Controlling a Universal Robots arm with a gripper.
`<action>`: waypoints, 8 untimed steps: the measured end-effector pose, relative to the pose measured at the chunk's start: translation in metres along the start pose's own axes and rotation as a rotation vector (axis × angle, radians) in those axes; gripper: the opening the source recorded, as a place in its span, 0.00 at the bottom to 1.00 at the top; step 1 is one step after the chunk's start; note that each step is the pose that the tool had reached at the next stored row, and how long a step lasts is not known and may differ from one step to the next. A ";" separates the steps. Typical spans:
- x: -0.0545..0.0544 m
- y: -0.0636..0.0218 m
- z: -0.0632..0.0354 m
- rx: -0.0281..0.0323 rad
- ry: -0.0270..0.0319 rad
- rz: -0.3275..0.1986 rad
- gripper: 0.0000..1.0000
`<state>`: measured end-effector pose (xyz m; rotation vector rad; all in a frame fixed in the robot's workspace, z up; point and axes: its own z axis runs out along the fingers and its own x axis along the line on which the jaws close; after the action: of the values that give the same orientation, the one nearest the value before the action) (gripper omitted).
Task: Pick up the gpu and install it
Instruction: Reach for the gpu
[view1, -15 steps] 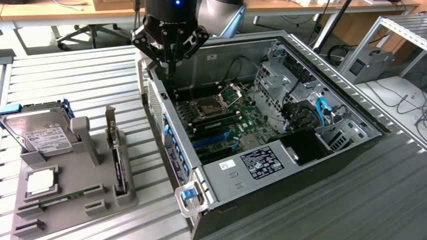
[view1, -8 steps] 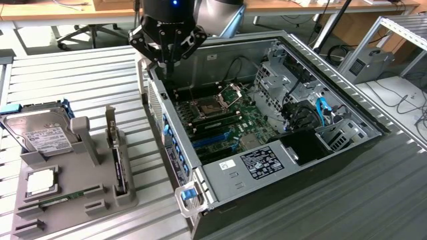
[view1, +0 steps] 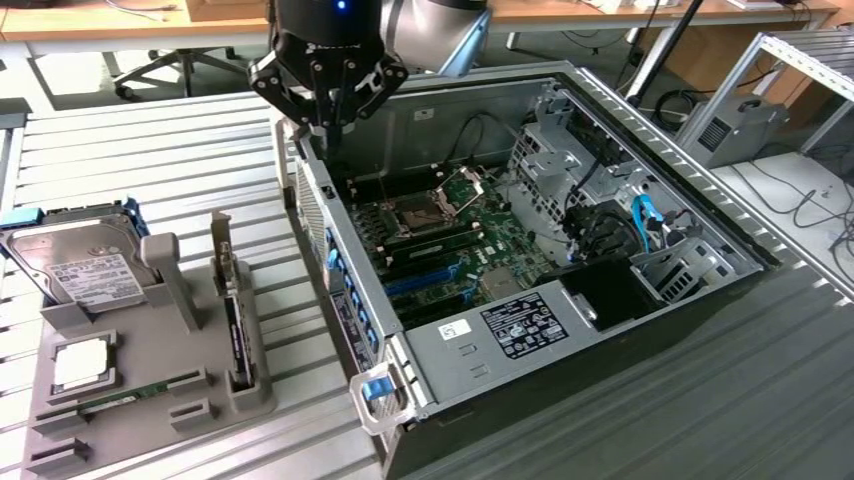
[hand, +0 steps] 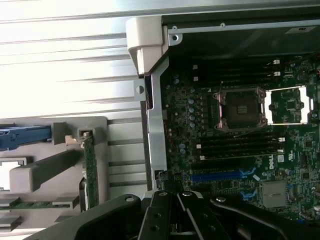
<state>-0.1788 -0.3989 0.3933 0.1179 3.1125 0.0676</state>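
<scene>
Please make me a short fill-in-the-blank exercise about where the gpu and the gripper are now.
1. The gpu stands upright in the grey holder, on the exterior view's ____ of the computer case.
2. The gripper is above the case and holds ____.
3. The hard drive in the holder has a ____ label.
Missing words: left; nothing; white.

arm (view1: 447, 35): silver-grey rounded joint | claw (view1: 328, 128): black, hinged linkage fingers (hand: 159, 215), round pivot screws (hand: 161, 193) | wrist: blue light (view1: 340, 6)
</scene>
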 end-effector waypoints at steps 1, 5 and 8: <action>0.001 0.0000 0.0000 0.0000 0.0000 0.000 0.11; 0.003 -0.0002 -0.0001 0.0000 0.0000 0.000 0.11; 0.006 -0.0005 -0.0002 0.0000 -0.0001 0.000 0.11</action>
<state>-0.1853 -0.3989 0.3933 0.1180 3.1124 0.0676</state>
